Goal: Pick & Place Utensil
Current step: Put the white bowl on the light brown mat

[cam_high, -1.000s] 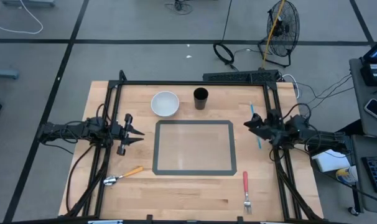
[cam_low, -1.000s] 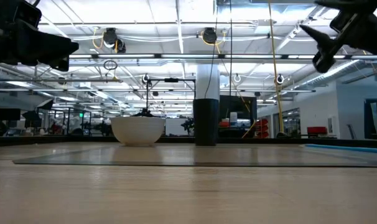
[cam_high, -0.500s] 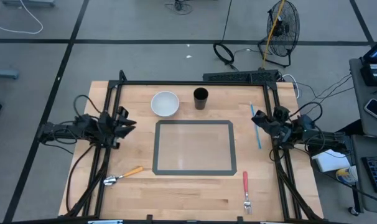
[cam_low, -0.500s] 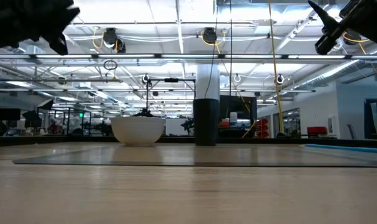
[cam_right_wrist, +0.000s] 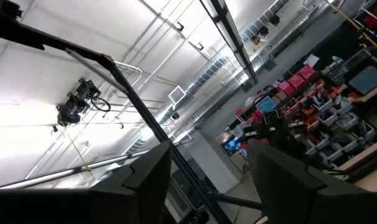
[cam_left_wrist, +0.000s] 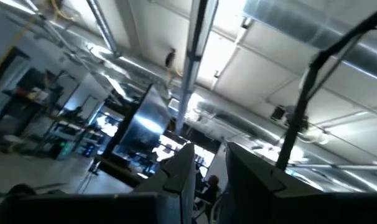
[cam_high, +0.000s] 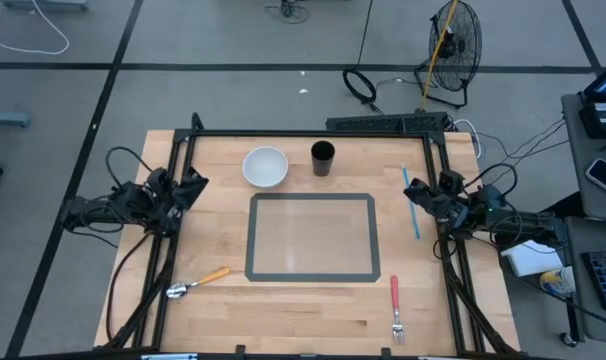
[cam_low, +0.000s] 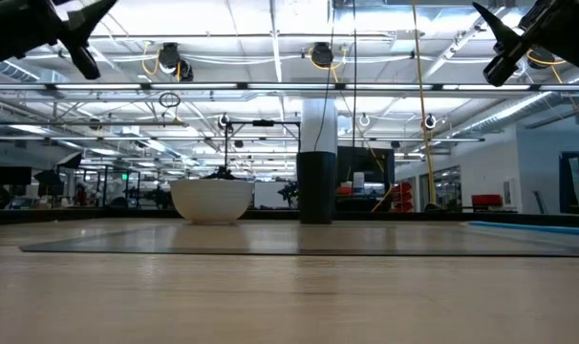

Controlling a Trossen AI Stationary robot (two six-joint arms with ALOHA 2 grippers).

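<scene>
We look down on a wooden worktop (cam_high: pixel 313 300) ringed by a black frame (cam_high: pixel 308 133). At its middle lies a clear rectangular mat with a dark border (cam_high: pixel 313 237). Toward the far edge stand a white bowl (cam_high: pixel 265 166) and, just beside it, a black cup (cam_high: pixel 322 157), both upright and apart from the mat.

The left arm is drawn back at the worktop's left side, its left gripper (cam_high: pixel 190 186) raised and tilted up; from its wrist we see the two fingers (cam_left_wrist: pixel 181 174) with a narrow gap between them and nothing held. The right arm waits at the right side, and its right gripper (cam_high: pixel 426 192) also points upward; its fingers (cam_right_wrist: pixel 152 171) stand fairly wide apart, holding nothing.

Three utensils lie flat on the wood. A blue utensil (cam_high: pixel 411 203) lies right of the mat, near the right gripper. A red-handled fork (cam_high: pixel 395 306) lies by the mat's near right corner. An orange-handled spoon (cam_high: pixel 197 282) lies off the near left corner, well apart from both grippers.
</scene>
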